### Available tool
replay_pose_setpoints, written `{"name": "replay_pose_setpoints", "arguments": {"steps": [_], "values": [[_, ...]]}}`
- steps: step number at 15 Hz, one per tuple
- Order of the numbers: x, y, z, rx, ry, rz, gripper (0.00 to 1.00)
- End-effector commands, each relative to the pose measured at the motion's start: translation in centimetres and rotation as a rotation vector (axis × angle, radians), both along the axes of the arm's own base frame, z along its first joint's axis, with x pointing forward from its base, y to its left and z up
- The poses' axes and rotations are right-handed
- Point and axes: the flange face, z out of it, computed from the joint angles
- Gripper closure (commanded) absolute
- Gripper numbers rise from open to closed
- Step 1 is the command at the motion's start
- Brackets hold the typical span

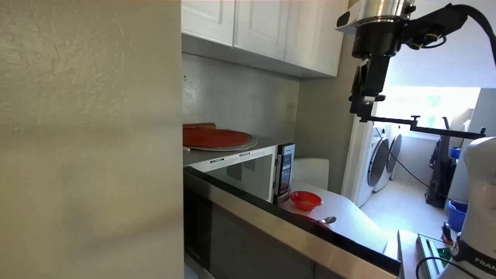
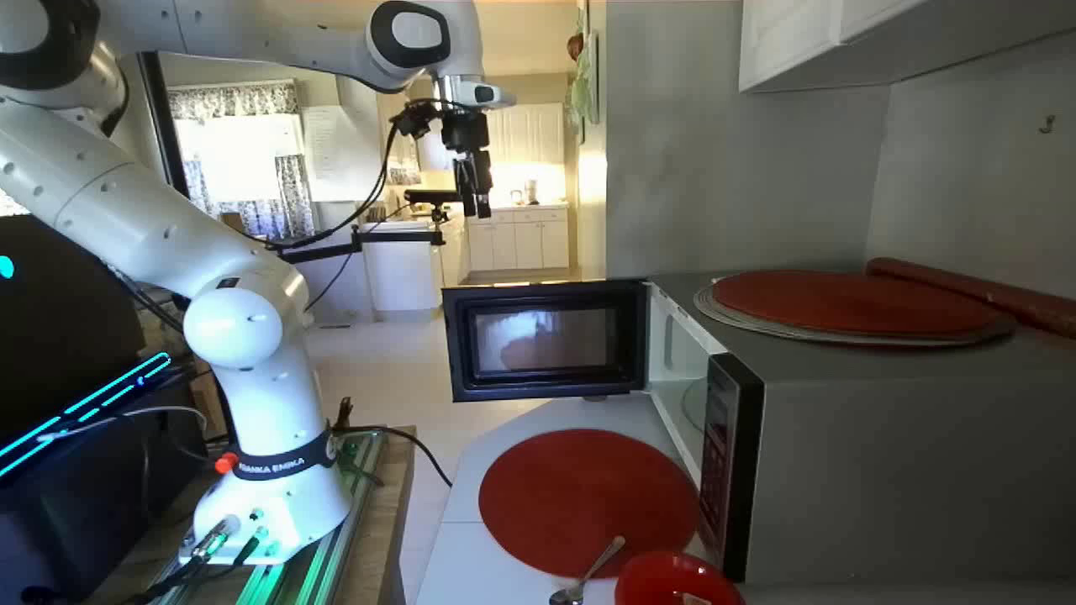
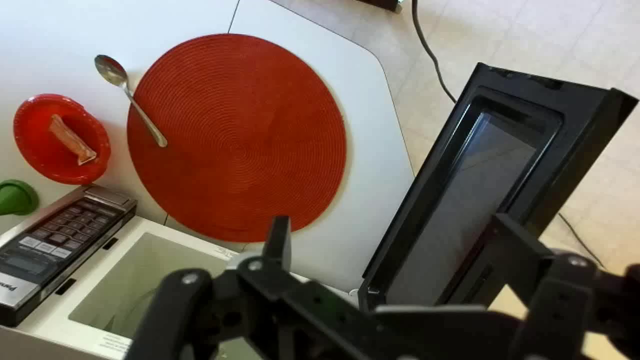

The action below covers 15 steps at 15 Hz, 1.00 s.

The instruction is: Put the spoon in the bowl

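Observation:
The metal spoon point(image 3: 142, 115) lies with its handle on the large round red mat and its head on the white table; it also shows in both exterior views point(image 1: 329, 220) point(image 2: 598, 565). The small red bowl point(image 3: 37, 145) stands upright on the table beside the spoon, not touching it. It also shows in both exterior views point(image 1: 305, 201) point(image 2: 660, 580). A small orange-white piece point(image 3: 70, 137) lies inside the bowl. My gripper point(image 3: 400, 237) is open and empty, its fingers wide apart. In both exterior views the gripper point(image 1: 363, 112) point(image 2: 477, 202) hangs high above the table, away from spoon and bowl.
The red mat point(image 3: 250, 150) lies in front of the microwave point(image 2: 908, 470). The microwave door point(image 2: 546, 344) stands wide open, below my gripper in the wrist view. A green object point(image 3: 19, 197) stands near the bowl. Another red mat point(image 2: 849, 298) lies on top of the microwave, below white cabinets point(image 1: 259, 29).

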Motion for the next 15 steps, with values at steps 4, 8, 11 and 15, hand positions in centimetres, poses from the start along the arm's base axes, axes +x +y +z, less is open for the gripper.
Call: {"name": "replay_pose_setpoints", "arguments": {"steps": [4, 8, 11, 15], "values": [[0.0, 0.0, 0.1, 0.0, 0.0, 0.0, 0.0], [-0.1, 0.0, 0.1, -0.006, -0.044, 0.002, 0.0], [2.8, -1.3, -1.7, -0.081, -0.096, -0.018, 0.0], [7.4, -4.4, -7.2, -0.198, -0.116, -0.028, 0.0]]}}
